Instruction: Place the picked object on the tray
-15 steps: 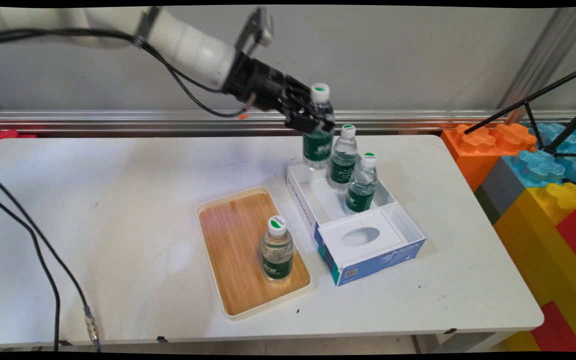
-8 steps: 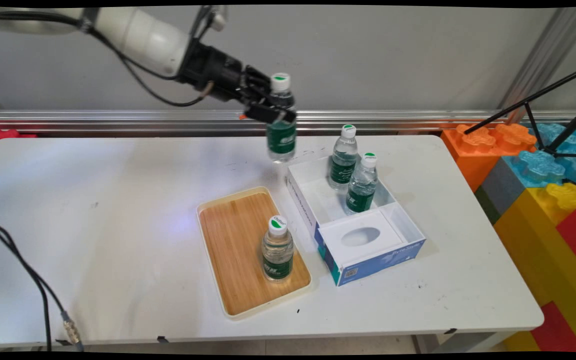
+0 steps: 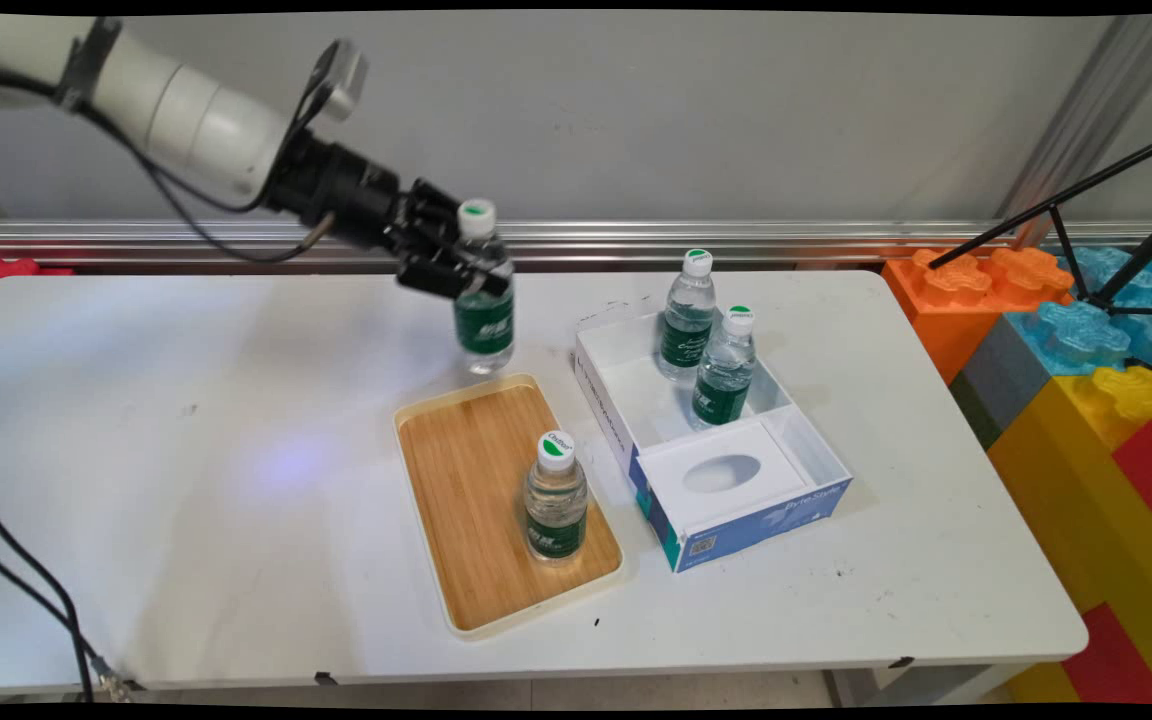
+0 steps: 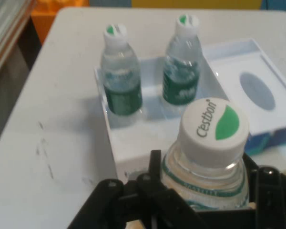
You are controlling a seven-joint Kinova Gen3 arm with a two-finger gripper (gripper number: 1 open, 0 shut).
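My gripper [image 3: 471,275] is shut on a small water bottle [image 3: 484,320] with a green label and a white cap. It holds the bottle upright in the air, just above the far edge of the wooden tray [image 3: 466,480]. In the hand view the held bottle [image 4: 212,162] fills the bottom, clamped in the black linkage. Another bottle [image 3: 555,500] stands on the tray's near right part. Two more bottles [image 3: 686,320] [image 3: 726,370] stand in the open white and blue box [image 3: 816,460] to the right, seen also as bottles [image 4: 119,76] [image 4: 181,67] in the hand view.
Large coloured toy blocks [image 3: 1066,360] are stacked off the table's right end, with a black tripod leg [image 3: 1066,210] above them. A metal rail [image 3: 786,240] runs along the table's far edge. Black cables [image 3: 26,590] hang at the near left.
The arm has carried the bottle up out of the box, leftward and then down toward the tray's far end. The other bottles have stayed put.
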